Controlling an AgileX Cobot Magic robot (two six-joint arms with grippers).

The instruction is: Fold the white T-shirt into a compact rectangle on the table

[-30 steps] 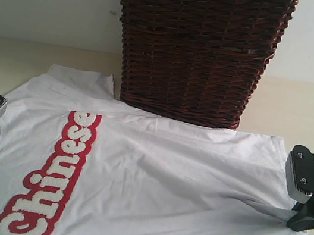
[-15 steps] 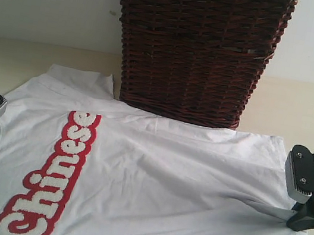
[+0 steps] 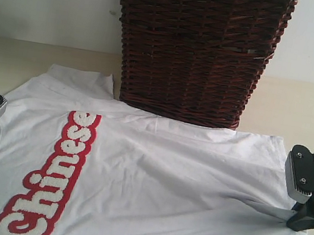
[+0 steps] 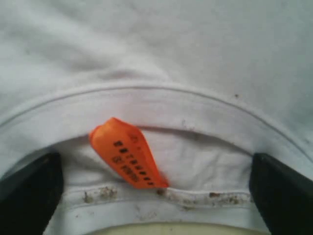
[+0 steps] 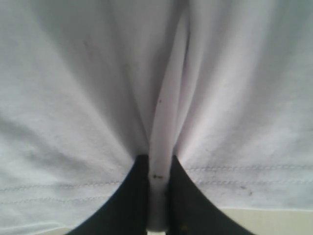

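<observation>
The right gripper (image 5: 159, 200) is clenched on the hem (image 5: 160, 147). The left gripper (image 4: 156, 193) gapes astride the collar (image 4: 205, 110) by the tag (image 4: 129, 159), grasping nothing. The T-shirt (image 3: 165, 179) lies flat on the table (image 3: 302, 112) before the basket (image 3: 195, 51). The first fold looks unstarted: the left gripper must close next. Two grippers, one T-shirt, one tag, one basket.

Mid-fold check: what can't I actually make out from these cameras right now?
- Exterior view: the T-shirt runs off the bottom edge on its near side.
- Exterior view: the basket hides its inside behind its own wall, and its top is cropped.
- Left wrist view: print on the orange tag is too blurred to read.
- Right wrist view: the right gripper hides how much cloth it pinches.
</observation>
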